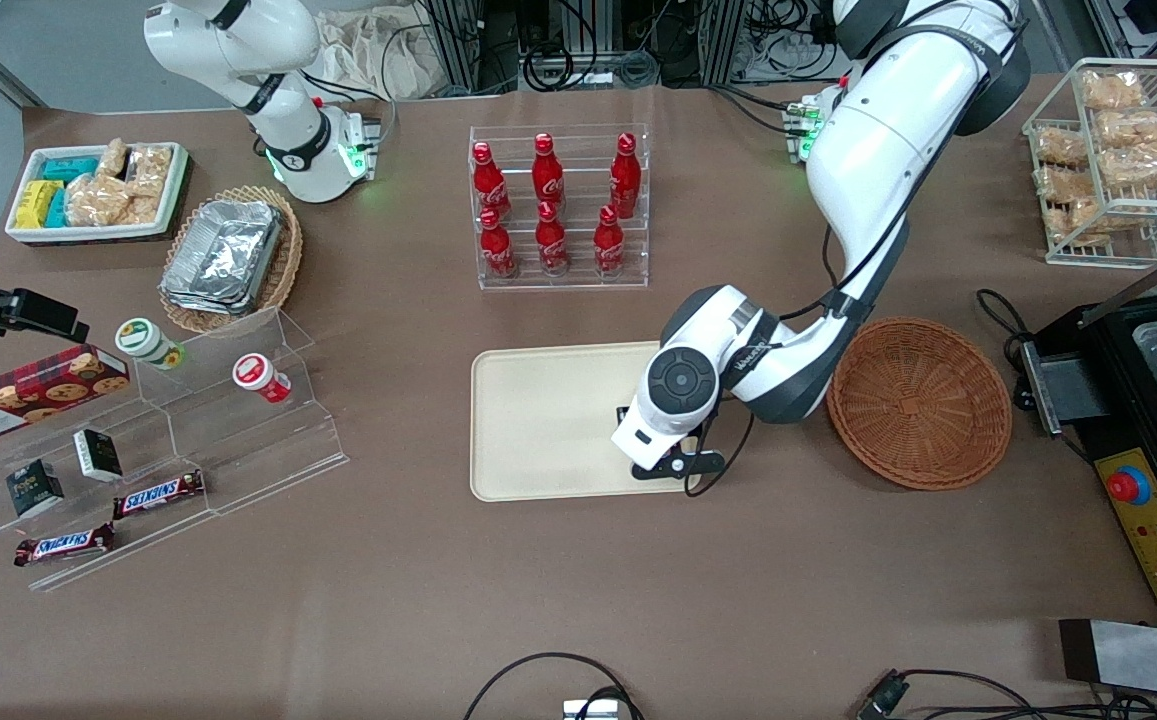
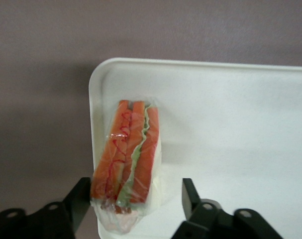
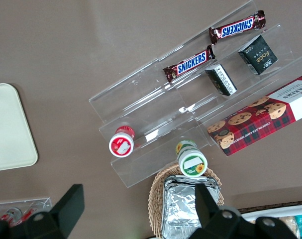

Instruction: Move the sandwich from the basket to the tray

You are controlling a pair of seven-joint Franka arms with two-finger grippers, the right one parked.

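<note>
- The working arm's pincer point(image 1: 660, 462) hangs low over the tray point(image 1: 538, 420), at the tray's corner nearest the front camera on the basket's side.
- In the left wrist view the pincer point(image 2: 136, 204) is spread, its two black fingers point(image 2: 193, 199) standing on either side of the sandwich point(image 2: 128, 159) with a clear gap to at least one of them.
- The sandwich, wrapped in clear film, rests on the tray point(image 2: 230, 124) along one edge, short of a rounded corner, its orange and green layers facing the wrist camera; whether one finger touches the wrap I cannot tell.
- From the front the sandwich is hidden under the wrist.
- The round brown basket point(image 1: 919, 402) sits on the desk point(image 1: 578, 590) just beside the tray, toward the working arm's end, with nothing in it.
- A clear rack of red bottles point(image 1: 558, 205) stands farther from the front camera than the tray.
</note>
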